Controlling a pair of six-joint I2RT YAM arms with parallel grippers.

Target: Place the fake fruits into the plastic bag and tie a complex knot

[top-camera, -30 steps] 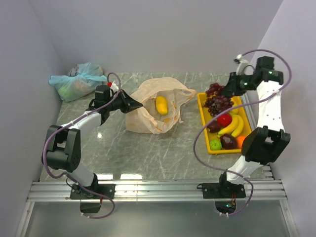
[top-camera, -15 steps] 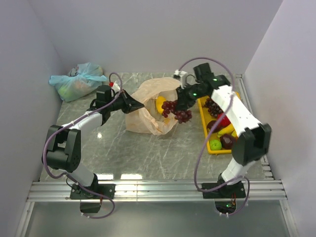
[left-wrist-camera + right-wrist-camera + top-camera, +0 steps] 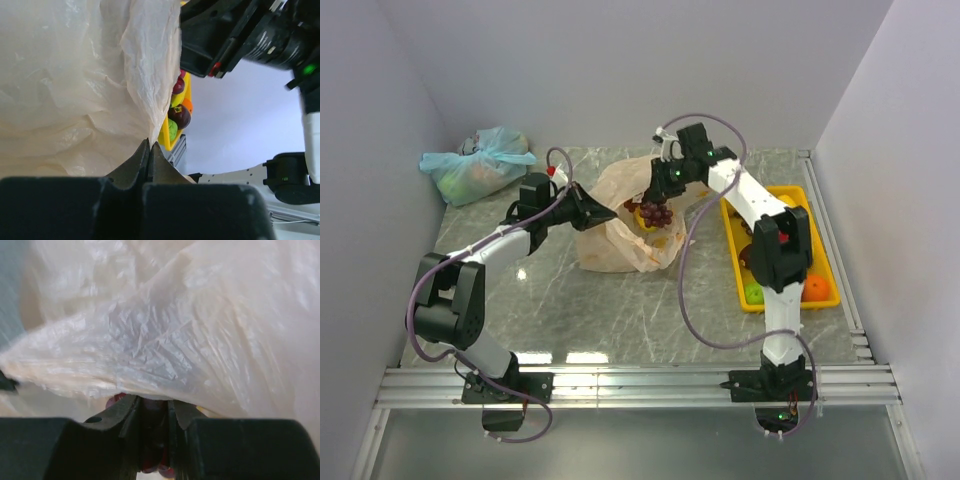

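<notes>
Item: purple grapes, clamped in the right pincer and dangling just below its tips, over the open mouth of the plastic bag. Left pincer: closed on the bag rim, just beside the bunch, holding the mouth up. Other fruits: in the yellow tray, well to the right of the right pincer. Change: half a second ago the bunch hung at the bag's tray-side edge; now it is over the middle, so release looks due.
</notes>
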